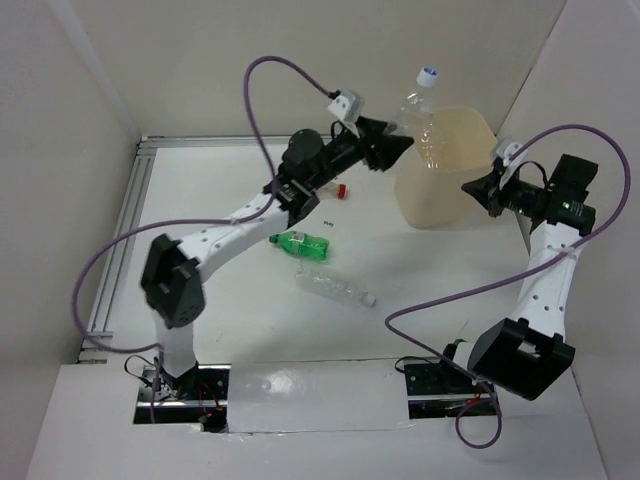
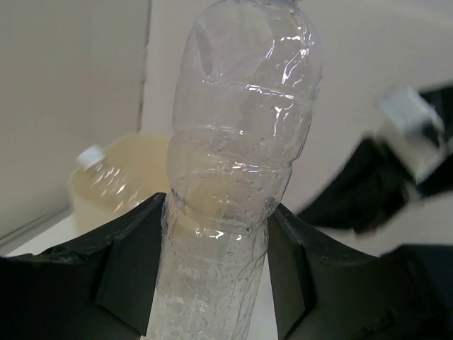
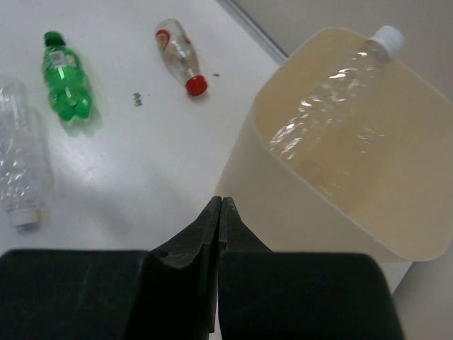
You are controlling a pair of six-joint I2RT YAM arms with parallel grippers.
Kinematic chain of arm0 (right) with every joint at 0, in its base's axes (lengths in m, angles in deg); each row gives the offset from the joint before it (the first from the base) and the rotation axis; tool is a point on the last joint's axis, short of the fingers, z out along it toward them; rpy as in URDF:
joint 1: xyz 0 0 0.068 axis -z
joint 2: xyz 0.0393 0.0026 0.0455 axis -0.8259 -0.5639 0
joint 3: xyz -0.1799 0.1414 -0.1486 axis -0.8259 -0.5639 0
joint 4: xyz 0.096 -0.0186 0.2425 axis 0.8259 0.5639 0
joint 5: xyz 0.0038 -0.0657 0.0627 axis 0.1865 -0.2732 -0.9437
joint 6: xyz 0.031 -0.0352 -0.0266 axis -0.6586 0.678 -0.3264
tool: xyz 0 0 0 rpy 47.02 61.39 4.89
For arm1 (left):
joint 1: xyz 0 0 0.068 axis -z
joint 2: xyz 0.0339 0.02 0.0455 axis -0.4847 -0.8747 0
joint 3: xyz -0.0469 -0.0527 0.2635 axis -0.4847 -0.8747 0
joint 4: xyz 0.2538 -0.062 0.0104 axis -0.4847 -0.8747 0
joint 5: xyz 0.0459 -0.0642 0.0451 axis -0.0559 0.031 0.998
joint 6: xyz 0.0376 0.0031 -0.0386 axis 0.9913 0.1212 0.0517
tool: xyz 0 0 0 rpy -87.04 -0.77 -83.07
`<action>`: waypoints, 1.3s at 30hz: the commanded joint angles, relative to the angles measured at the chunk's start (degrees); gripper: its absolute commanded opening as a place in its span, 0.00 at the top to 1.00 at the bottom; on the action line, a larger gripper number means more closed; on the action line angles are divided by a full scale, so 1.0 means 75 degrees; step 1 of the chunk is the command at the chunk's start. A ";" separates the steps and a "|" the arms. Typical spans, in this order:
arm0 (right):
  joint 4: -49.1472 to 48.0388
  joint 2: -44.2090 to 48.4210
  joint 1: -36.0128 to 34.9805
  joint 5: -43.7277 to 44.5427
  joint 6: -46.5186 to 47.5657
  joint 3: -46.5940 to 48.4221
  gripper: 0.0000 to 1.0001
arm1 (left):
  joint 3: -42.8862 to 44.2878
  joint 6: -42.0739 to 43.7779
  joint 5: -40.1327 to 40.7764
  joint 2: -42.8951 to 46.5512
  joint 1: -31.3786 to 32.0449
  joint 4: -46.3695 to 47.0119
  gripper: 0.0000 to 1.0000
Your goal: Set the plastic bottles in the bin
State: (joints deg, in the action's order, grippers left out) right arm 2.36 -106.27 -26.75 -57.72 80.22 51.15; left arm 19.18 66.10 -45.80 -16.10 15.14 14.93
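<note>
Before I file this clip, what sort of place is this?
Probably a lab robot test cell, not a home or shop: a white table boxed in by plain panel walls, an aluminium rail along its left edge, and the left arm and right arm bolted at the near edge, trailing purple cables.

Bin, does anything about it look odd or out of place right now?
One clear bottle inside the bin stands slanted, its white cap up at the far rim, so it is not lying flat. The bin itself sits upright and looks undamaged.
</note>
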 commanded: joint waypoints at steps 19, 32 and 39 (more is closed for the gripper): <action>0.3193 0.0472 0.0045 -0.0099 0.3067 -0.1755 1.00 | 0.6533 -0.2541 0.0686 -0.5695 -0.0038 0.1935 0.70; 0.3193 0.0472 0.0045 -0.0169 0.3067 -0.1977 0.99 | 0.6956 -0.2295 0.0967 -0.6294 0.0126 0.1241 0.33; 0.3193 0.0472 0.0045 -0.0169 0.3067 -0.2048 0.97 | 0.6956 -0.2141 0.1037 -0.6223 0.0126 0.1089 0.01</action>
State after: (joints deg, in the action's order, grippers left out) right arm 24.65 -103.73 -26.75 -57.57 102.45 36.25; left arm 68.64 48.33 -39.33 -62.52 16.19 20.46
